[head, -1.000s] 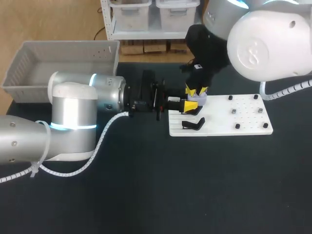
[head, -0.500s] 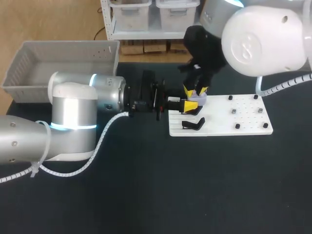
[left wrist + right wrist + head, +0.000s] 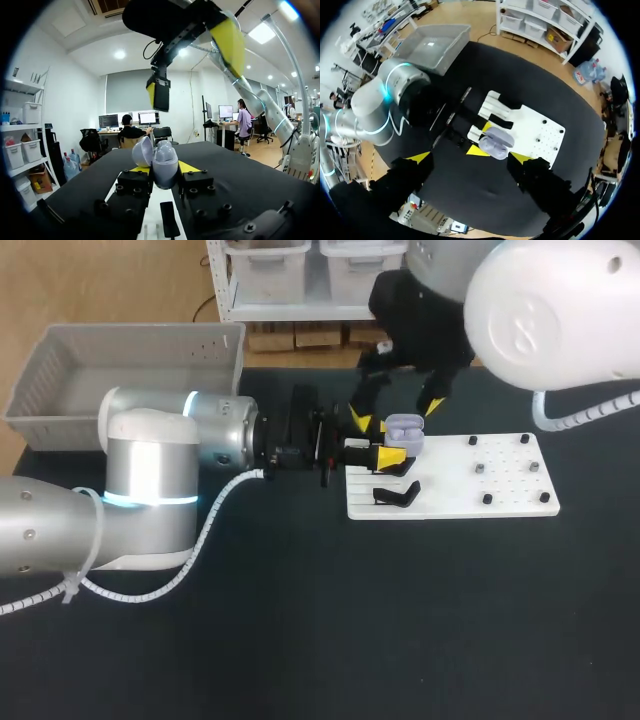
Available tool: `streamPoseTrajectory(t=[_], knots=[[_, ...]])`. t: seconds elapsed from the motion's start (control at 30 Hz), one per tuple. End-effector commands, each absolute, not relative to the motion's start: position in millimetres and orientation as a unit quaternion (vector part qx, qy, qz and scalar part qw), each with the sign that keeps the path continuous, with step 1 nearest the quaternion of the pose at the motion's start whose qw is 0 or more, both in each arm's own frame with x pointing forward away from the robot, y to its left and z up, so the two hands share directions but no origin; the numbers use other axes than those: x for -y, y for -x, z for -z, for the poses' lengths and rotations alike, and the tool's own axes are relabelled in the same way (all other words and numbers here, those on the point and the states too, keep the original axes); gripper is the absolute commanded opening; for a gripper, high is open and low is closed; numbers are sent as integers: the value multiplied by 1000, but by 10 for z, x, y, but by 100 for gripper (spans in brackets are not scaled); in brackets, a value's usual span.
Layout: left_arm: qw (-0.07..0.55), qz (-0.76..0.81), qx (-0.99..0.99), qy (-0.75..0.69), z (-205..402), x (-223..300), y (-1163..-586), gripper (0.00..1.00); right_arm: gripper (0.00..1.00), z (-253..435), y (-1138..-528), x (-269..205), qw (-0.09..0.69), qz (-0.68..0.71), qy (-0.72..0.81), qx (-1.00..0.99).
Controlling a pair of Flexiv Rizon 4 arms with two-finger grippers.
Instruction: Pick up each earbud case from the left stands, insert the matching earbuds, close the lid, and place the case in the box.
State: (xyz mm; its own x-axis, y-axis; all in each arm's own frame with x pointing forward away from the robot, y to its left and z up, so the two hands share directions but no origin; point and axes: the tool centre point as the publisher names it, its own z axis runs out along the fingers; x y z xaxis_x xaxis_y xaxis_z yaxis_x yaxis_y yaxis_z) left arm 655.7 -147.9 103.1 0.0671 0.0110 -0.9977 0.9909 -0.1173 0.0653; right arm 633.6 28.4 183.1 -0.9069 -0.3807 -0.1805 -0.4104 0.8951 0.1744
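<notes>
Now that lifted clear, right fingers (image 3: 432, 406) released from open lilac plastic earbud case (image 3: 404, 430) grasped by left fingers (image 3: 390, 457); lid-closing judged next.

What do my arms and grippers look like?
The left arm is silver-white with a glowing cyan ring and a white spiral-wrapped cable. The right arm is glossy white, similarly cabled. The left gripper and right gripper are black with yellow tips.

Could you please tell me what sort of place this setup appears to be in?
Probably a robotics lab workbench: the left arm and right arm meet over one dark table, with a white fixture board and a grey box on it.
</notes>
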Motion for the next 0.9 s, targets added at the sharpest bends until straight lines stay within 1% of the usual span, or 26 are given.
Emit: streamPoseTrajectory(t=[0.03, 0.07, 0.17, 0.33, 0.67, 0.9], knots=[[485, 506, -457, -548, -1030, 1478, -6544, 0, 100, -1898, -6362, -112, 132, -103, 128, -977], [485, 506, -457, -548, -1030, 1478, -6544, 0, 100, -1886, -6458, -60, 147, -85, 95, -981], [485, 506, -457, -548, -1030, 1478, -6544, 0, 100, -1811, -6664, 38, 150, -79, 55, -984], [485, 506, -457, -548, -1030, 1478, -6544, 0, 100, -1665, -6927, 172, 132, -68, 28, -988], [485, 506, -457, -548, -1030, 1478, -6544, 0, 100, -1418, -7101, 329, 109, -55, -3, -993], [485, 506, -457, -548, -1030, 1478, -6544, 0, 100, -1239, -7066, 397, 86, -57, -9, -995]])
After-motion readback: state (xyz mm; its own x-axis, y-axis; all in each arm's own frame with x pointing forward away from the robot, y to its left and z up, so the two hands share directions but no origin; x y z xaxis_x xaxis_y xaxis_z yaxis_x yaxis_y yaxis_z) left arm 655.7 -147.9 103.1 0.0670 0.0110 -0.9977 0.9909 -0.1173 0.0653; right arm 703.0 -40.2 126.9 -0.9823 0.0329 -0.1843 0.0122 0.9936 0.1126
